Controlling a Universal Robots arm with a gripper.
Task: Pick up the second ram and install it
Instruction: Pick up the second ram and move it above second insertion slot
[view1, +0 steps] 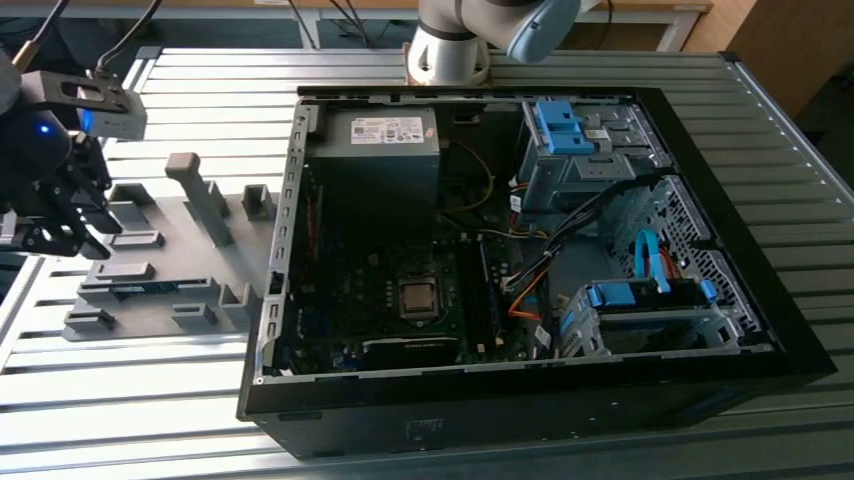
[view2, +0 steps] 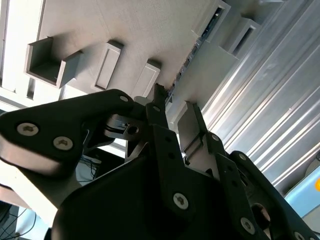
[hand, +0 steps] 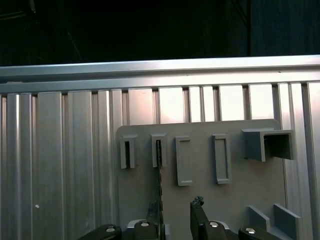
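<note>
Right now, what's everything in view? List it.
PC case: one, black, side open, exterior view's right.
power supply: one, grey, inside the case.
fixture plate: one, grey, beside the case, exterior view's left.
second ram: one, blue-green, lying in the fixture plate's slots.
table: one, silver slatted, under everything.
arm base: one, pale grey, behind the case.
gripper: one, black, open, above the fixture plate.

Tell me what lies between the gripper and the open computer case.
The grey slotted tray lies between the gripper and the computer case, as the exterior view shows.
</note>
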